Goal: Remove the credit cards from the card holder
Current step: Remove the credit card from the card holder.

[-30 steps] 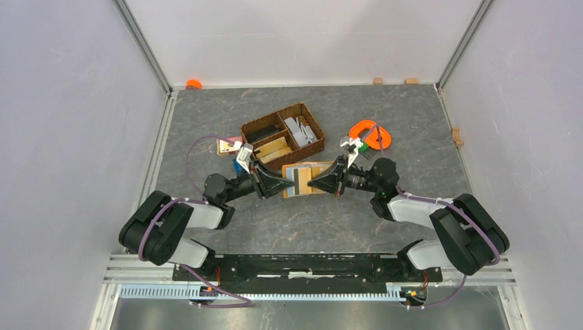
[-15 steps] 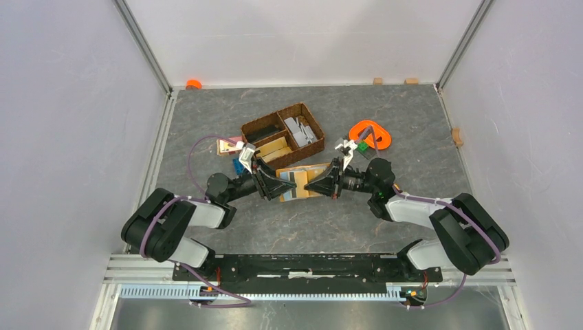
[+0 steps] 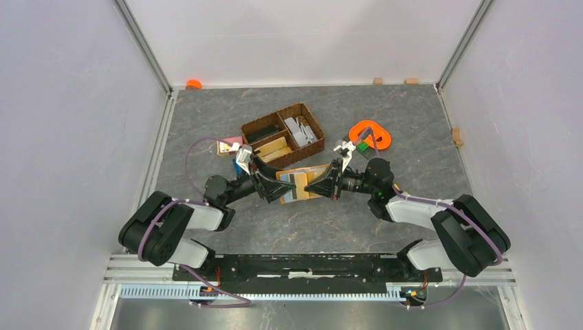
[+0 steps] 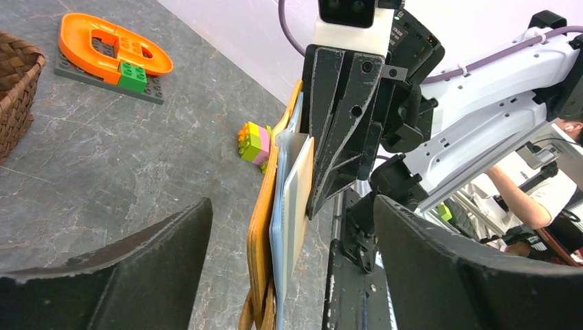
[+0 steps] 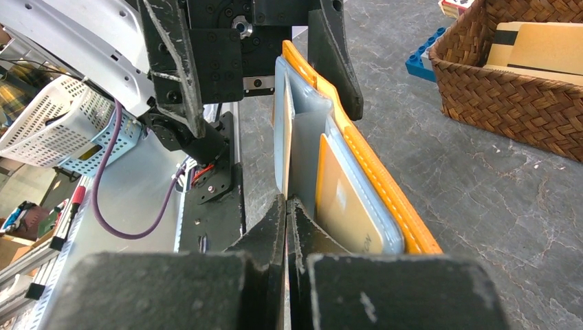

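Top external view: card holder (image 3: 299, 184), raised on edge over the surface (image 3: 412, 130), just near of the basket (image 3: 282, 134). Your left hand (image 3: 275, 187) has just let go and gapes wide, empty. Your right hand (image 3: 320, 185), pinched shut on an inner blue panel, is likely the sole grip. Long axis runs hand to hand, orange back toward the basket. The cards (image 5: 344, 203) are not yet out.

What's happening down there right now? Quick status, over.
Left hand open, straddling mustard-orange leather card holder. Right hand shut on it, upright on edge. Tan cards inside. Nothing blocking.
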